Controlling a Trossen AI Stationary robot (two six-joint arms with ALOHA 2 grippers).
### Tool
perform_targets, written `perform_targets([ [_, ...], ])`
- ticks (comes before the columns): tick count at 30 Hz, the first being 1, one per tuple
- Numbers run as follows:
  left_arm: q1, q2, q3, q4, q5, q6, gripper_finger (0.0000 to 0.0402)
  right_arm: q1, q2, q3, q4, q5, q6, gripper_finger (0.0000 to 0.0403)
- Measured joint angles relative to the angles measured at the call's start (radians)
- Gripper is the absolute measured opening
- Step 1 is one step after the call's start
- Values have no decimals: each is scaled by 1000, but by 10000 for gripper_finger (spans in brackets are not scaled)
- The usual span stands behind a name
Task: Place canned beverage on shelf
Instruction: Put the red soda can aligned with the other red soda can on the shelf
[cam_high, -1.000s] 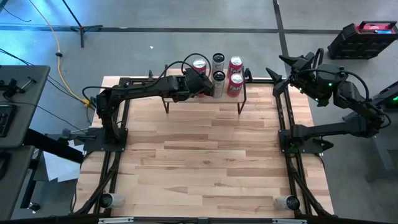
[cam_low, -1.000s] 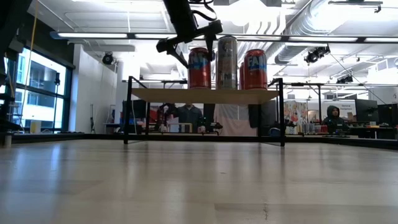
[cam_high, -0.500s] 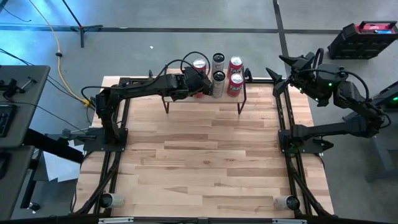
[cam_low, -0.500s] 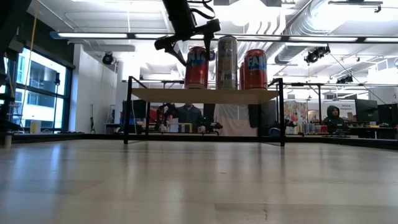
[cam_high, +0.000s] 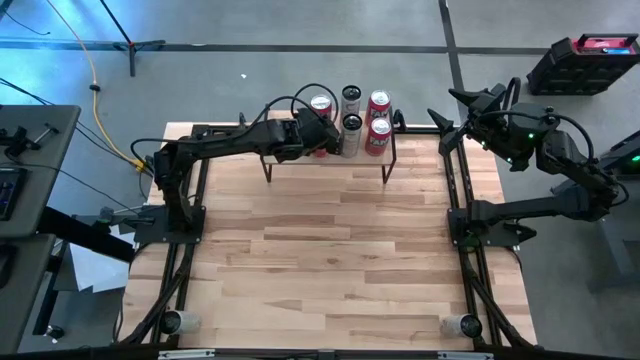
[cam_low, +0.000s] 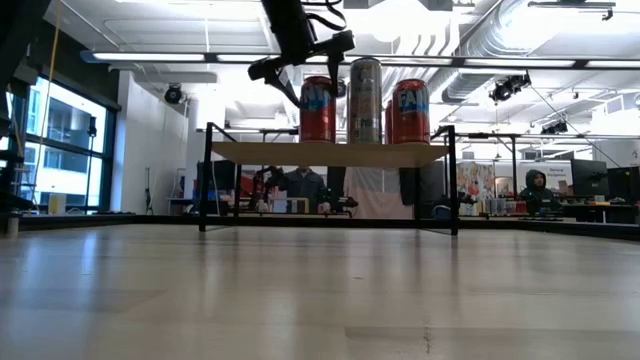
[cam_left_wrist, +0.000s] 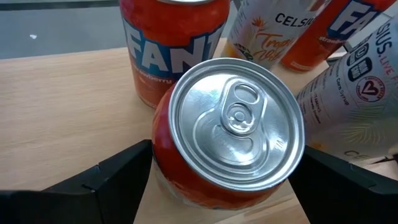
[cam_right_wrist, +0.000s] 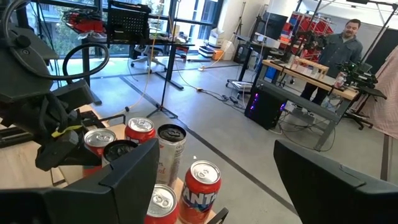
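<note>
A red-orange Fanta can (cam_left_wrist: 227, 134) with a silver top stands at the left end of the shelf (cam_low: 250, 153), its base on the light wood plank. My left gripper (cam_left_wrist: 227, 162) reaches over the shelf from the table's left (cam_high: 322, 135) and is shut on this can (cam_low: 318, 108). Several other cans stand beside it: a Fanta can (cam_left_wrist: 174, 43) and Celsius cans (cam_left_wrist: 348, 93). My right gripper (cam_right_wrist: 214, 199) waits open by the table's far right corner (cam_high: 465, 105), holding nothing. My left gripper pinches the can's side wall just below the top rim (cam_left_wrist: 160, 152), one finger (cam_left_wrist: 118, 177) on each opposite side. The fingers come slanting down from the table's left side. The can stands about upright, its base on the shelf plank (cam_low: 318, 141).
The other cans crowd the shelf's middle and right part (cam_high: 365, 120), close against the held can. Thin black legs (cam_low: 207, 180) carry the shelf over the wooden tabletop (cam_high: 320, 260). People (cam_right_wrist: 342, 43) and desks show in the room beyond.
</note>
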Motion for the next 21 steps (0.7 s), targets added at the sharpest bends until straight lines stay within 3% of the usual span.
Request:
perform_targets([
  [21,4,-2,0,0,-5,-14,341,0,0,0,0,0,0,303],
])
